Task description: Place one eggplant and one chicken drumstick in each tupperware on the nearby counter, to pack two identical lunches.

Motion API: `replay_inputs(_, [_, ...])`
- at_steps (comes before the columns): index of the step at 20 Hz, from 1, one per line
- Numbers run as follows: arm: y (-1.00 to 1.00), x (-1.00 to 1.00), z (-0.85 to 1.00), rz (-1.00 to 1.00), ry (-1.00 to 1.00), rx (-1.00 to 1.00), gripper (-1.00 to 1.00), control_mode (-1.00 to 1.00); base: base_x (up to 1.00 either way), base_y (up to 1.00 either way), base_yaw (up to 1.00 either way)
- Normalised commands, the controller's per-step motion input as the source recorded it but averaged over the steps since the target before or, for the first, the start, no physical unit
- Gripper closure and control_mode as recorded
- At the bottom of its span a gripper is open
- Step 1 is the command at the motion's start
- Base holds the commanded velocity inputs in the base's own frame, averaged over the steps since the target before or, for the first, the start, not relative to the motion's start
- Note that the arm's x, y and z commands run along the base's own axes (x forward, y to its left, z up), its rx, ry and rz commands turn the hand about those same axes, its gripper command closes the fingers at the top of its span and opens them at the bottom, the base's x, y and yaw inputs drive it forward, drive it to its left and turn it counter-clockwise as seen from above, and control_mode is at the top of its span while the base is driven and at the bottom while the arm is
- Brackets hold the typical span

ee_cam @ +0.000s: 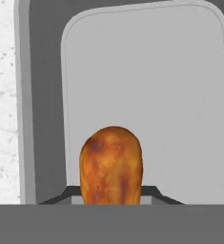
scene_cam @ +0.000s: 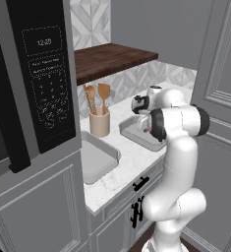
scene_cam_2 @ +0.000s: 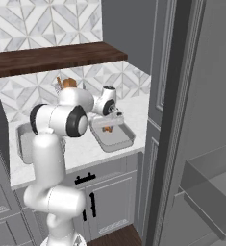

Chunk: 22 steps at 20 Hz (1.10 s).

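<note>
While the gripper [scene_cam_2: 115, 116] clamped the chicken drumstick [ee_cam: 111, 164], it hung over one tupperware [scene_cam_2: 126, 143].
That tray sat on the counter [scene_cam: 131, 165], right of the beige utensil cup [scene_cam: 100, 123]; the second tupperware [scene_cam: 95, 160] lay left of the cup.

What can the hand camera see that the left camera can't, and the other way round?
Hand view alone: the gripper shut on a browned drumstick, close up over a tray's bare floor.
Left base view alone: the second tray, the cup of wooden utensils, the shelf and the microwave.
Both: the tray under the hand and the counter.
</note>
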Motion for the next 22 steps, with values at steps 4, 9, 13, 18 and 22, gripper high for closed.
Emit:
replay_inputs(4, [0.0,0.04,-0.4,0.0,0.0,0.0,1.0,-1.0,0.0,0.0,0.0])
replay_inputs(9, [-0.02,0.35,-0.22,0.0,0.0,0.0,1.0,-1.0,0.0,0.0,0.0])
replay_inputs(13, [0.0,0.12,0.0,0.01,0.0,0.0,1.0,-1.0,0.0,0.0,0.0])
replay_inputs(18, [0.0,0.0,0.0,0.0,0.0,0.0,-1.0,-1.0,0.0,0.0,0.0])
replay_inputs(22, [0.0,0.0,0.0,0.0,0.0,0.0,-1.0,-1.0,0.0,0.0,0.0])
